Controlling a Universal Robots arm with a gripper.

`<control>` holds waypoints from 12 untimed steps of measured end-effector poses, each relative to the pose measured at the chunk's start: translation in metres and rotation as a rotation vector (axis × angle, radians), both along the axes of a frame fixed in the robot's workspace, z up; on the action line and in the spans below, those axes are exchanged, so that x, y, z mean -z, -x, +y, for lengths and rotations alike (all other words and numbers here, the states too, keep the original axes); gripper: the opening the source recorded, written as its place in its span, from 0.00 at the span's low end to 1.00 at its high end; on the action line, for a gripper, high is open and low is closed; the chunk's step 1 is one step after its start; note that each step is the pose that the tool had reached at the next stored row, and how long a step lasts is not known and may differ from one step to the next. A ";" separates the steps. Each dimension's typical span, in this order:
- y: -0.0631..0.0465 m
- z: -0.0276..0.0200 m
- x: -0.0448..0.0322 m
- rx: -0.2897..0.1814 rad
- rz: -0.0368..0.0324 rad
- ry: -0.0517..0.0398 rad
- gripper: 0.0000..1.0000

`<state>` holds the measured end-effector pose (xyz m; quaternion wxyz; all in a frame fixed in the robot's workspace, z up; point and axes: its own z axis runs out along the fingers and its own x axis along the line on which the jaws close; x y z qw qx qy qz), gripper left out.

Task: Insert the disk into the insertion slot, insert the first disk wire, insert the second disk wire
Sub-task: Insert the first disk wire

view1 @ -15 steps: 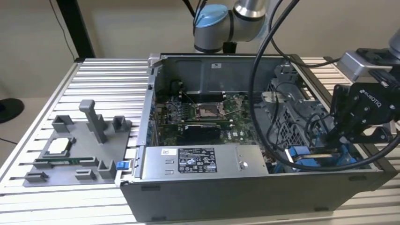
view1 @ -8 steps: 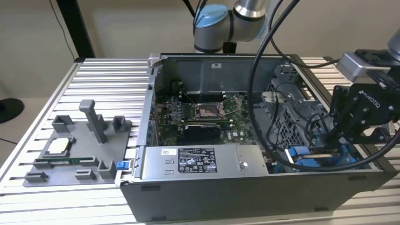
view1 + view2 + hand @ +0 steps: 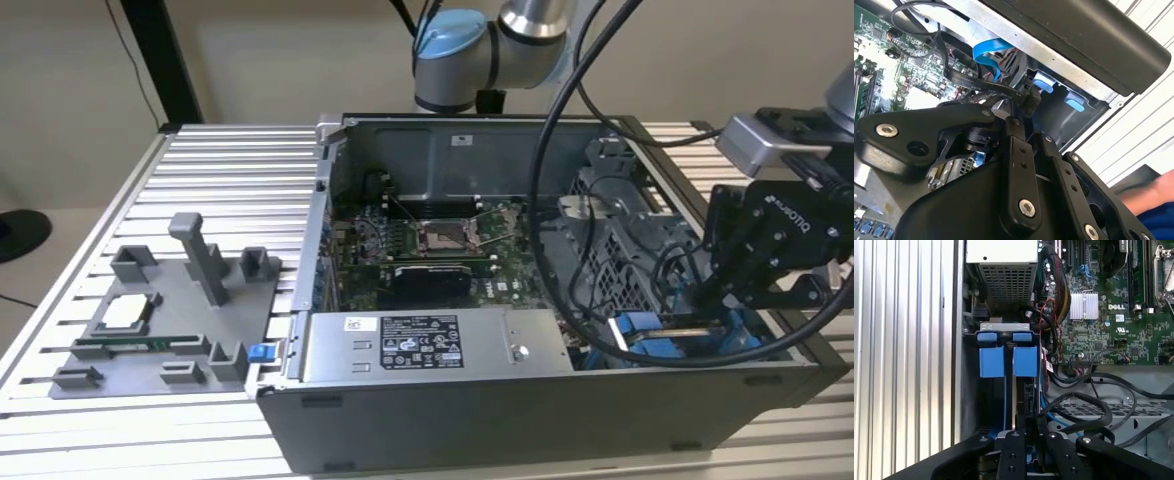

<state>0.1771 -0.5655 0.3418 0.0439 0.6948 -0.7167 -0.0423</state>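
In the exterior view you see the open grey metal computer case (image 3: 534, 420) on the ribbed silver table (image 3: 227, 170). Inside the case lies a long silver box with a black-and-white sticker (image 3: 414, 345). Just beside that box, on the exterior view's right, the flat disk in its bright blue plastic frame (image 3: 650, 335) sits low in the case. Your black gripper (image 3: 705, 300) hangs right over the disk. A grey plastic tray with upright posts (image 3: 160, 320) lies outside the case, close to the box.

In the second wrist view the gripper (image 3: 1029, 125) is clenched on the small black plug (image 3: 1027, 102) of a flat black wire (image 3: 969, 77). A blue ribbon wire (image 3: 989, 52) curls near the plug.

In the first wrist view the grey metal slot with blue tabs (image 3: 1004, 327) is just beside the silver box (image 3: 999, 252). The disk's blue frame (image 3: 991, 361) sits inside the slot. The gripper (image 3: 1031, 425) is at the end of the slot away from the box.
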 end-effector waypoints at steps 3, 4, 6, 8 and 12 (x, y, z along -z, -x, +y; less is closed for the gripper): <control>0.000 0.0006 0.0004 0.000 0.0000 -0.0001 0.00; 0.000 0.0010 0.0005 0.000 0.0001 -0.0002 0.00; 0.000 0.0018 0.0005 0.000 0.0000 -0.0004 0.00; 0.000 0.0025 0.0006 0.000 0.0000 -0.0004 0.00; 0.000 0.0027 0.0008 0.000 -0.0001 -0.0001 0.00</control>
